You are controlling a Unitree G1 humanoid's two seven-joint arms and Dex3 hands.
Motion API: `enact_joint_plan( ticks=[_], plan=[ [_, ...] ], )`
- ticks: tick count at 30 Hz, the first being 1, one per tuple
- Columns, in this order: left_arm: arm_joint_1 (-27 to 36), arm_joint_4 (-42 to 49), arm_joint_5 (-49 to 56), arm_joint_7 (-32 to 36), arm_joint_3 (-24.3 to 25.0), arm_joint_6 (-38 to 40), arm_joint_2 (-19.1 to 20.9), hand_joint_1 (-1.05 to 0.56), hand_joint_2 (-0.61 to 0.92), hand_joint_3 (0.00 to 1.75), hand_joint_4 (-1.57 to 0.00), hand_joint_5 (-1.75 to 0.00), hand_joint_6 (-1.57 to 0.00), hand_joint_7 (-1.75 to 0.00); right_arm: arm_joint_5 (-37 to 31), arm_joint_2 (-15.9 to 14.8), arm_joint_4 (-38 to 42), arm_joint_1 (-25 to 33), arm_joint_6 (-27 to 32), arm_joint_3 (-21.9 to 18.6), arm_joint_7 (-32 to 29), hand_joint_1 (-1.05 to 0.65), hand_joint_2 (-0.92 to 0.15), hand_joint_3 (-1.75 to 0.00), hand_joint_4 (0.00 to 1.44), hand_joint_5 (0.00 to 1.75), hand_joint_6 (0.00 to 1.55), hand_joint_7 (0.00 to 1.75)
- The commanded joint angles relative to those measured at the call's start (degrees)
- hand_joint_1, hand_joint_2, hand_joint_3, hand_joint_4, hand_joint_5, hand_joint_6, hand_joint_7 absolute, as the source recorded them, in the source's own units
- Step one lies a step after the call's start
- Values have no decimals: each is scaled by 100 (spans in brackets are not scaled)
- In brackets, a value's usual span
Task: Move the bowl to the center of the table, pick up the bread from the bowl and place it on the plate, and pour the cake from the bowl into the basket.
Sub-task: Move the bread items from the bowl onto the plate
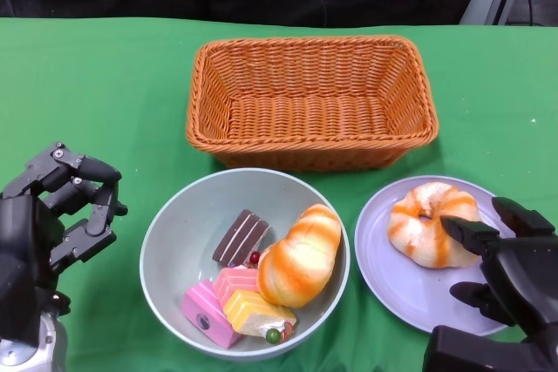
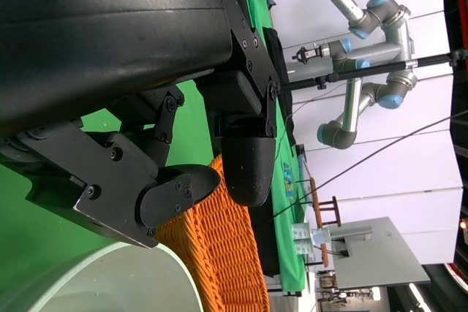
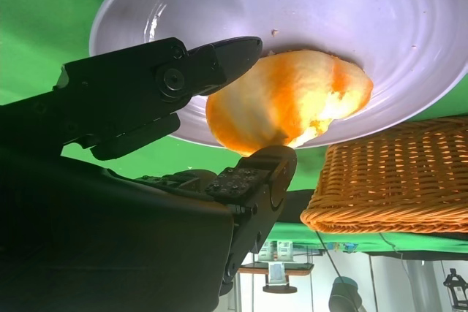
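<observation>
The right hand (image 1: 501,259) is hovering released, fingers apart, just beside the bread (image 1: 433,222) lying on the plate (image 1: 392,280), while the left hand (image 1: 61,215), also empty but closed, is sitting beside the bowl (image 1: 174,215) holding cake (image 1: 235,298).

We see the pale bowl (image 1: 166,254) holding a striped bread loaf (image 1: 301,256) and cake slices (image 1: 235,298) (pink, yellow, chocolate); another bread (image 1: 430,222) lies on the lilac plate (image 1: 392,280), behind them the empty wicker basket (image 1: 311,102).
</observation>
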Motion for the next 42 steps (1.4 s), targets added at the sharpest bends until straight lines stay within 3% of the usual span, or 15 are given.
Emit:
enact_joint_plan(
  ticks=[1, 9, 10, 11, 12, 16, 18, 20, 29, 37, 42],
  plan=[
    [-7, -13, -28, 48, 25, -51, 87, -6, 65, 87, -78, -154, -80, -128, 32, -51, -188, 113, -88, -12, -63, -54, -92, -1, 23, 5, 67, 1],
    [-9, -17, -85, -19, 34, -48, 91, -5, 64, 88, -79, -153, -81, -128, 55, -47, -487, 230, -291, -89, -195, -57, -92, -6, 37, 10, 58, 0],
    [-12, -4, -74, -13, 34, -57, 99, -5, 64, 88, -79, -153, -81, -128, 247, -38, -673, 285, -580, -150, -280, -57, -92, -6, 37, 10, 58, 0],
    [-14, 6, -66, -8, 34, -65, 105, -4, 65, 89, -79, -153, -80, -128, 394, -32, -812, 328, -802, -198, -341, -51, -92, -4, 54, 13, 62, 1],
    [-15, 13, -60, -5, 34, -71, 109, -4, 65, 88, -79, -153, -80, -128, 497, -29, -903, 358, -962, -234, -383, -50, -92, -3, 60, 12, 64, 1],
    [-13, 8, -52, 4, 31, -64, 110, -4, 65, 88, -79, -153, -80, -128, 677, -20, -921, 368, -1391, -311, -497, -48, -92, -2, 67, 11, 66, 1],
    [-22, 19, -44, 13, 22, -60, 92, -5, 64, 88, -79, -153, -80, -128, 1303, 181, -1282, 346, -2032, -357, -421, -37, -88, -6, 92, 21, 82, 7],
    [-18, 9, -51, 0, 11, -42, 72, -4, 64, 88, -79, -154, -81, -129, 1462, 206, -1668, 358, -2208, -344, -183, -39, -88, -3, 100, 17, 86, 4],
    [-23, 58, 47, 54, -48, -89, 56, -7, 62, 89, -78, -154, -80, -129, 580, 182, -3177, 582, -1620, -301, 1104, -59, -92, -1, 79, 3, 66, 0],
    [-19, 44, 39, 81, -86, -48, 3, -3, 62, 92, -79, -154, -80, -131, 156, 82, -3469, 304, -1590, -200, 1924, -66, -91, 0, 68, 0, 61, 0],
    [16, 12, 55, 91, -128, -59, -15, -5, 63, 88, -78, -154, -80, -130, -164, 80, -3401, 29, -1634, -127, 2062, -72, -89, 0, 67, 0, 61, 0]
  ],
)
